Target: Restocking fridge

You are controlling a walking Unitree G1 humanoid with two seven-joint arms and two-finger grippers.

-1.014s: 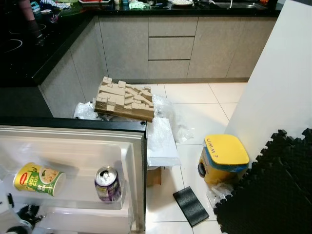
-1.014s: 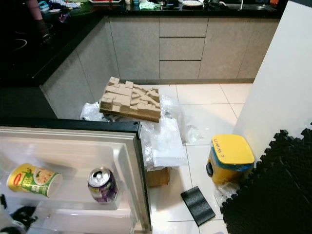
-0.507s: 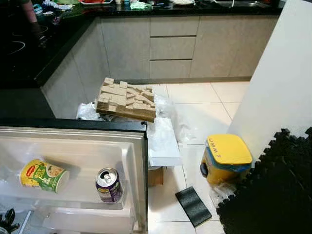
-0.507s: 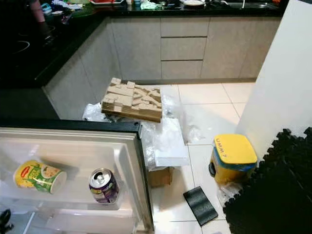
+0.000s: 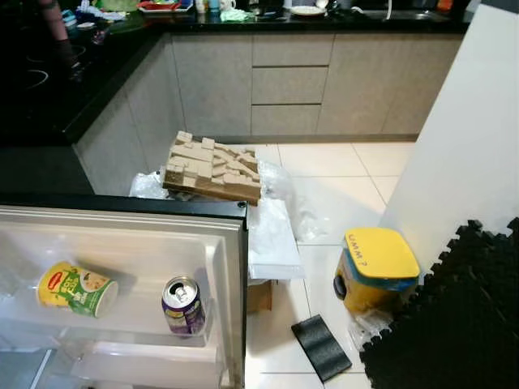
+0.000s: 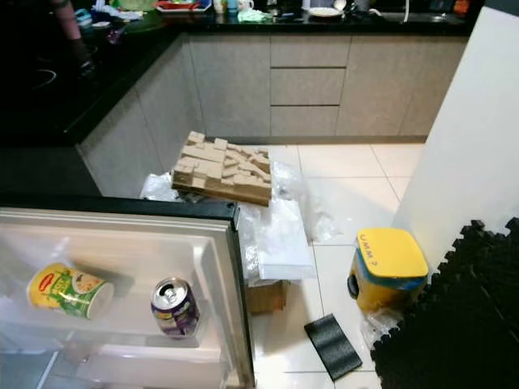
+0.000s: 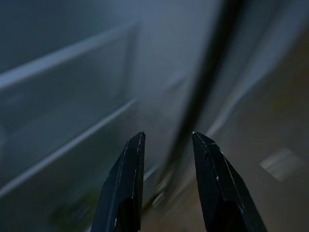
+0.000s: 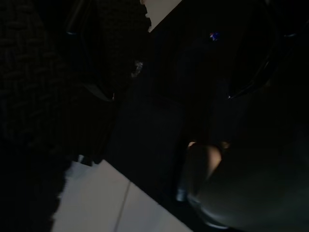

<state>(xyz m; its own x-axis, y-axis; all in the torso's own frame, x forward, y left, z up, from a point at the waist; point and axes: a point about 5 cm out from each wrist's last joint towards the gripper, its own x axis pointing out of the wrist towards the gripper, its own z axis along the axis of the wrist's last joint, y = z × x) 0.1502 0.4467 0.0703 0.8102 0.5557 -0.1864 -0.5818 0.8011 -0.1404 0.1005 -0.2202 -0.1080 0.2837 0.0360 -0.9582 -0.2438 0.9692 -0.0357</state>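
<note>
The left gripper, which a second ago showed at the lower corner of the fridge door, has dropped out of the head views, and the whole picture has shifted a little as the camera moved. In its wrist view that gripper's two black fingers stand apart with nothing between them, pointed at blurred pale shelving. The right arm hangs idle in the dark; I cannot tell how its fingers are set.

Nearest, on the door's shelf, a green and yellow cup lies on its side towards the door's inner end, and a purple can stands upright close to the door's outer edge, apart from the cup. Just past the door's edge sit a flat white packet and a grey pad on the floor, then a yellow-lidded tub. Beyond the door's top lies a block of brown cardboard packing, and farthest the dark counter.

Two items look stocked; the placing step seems not quite done. Next likely calls for going back to the tipped cup with the left gripper.
</note>
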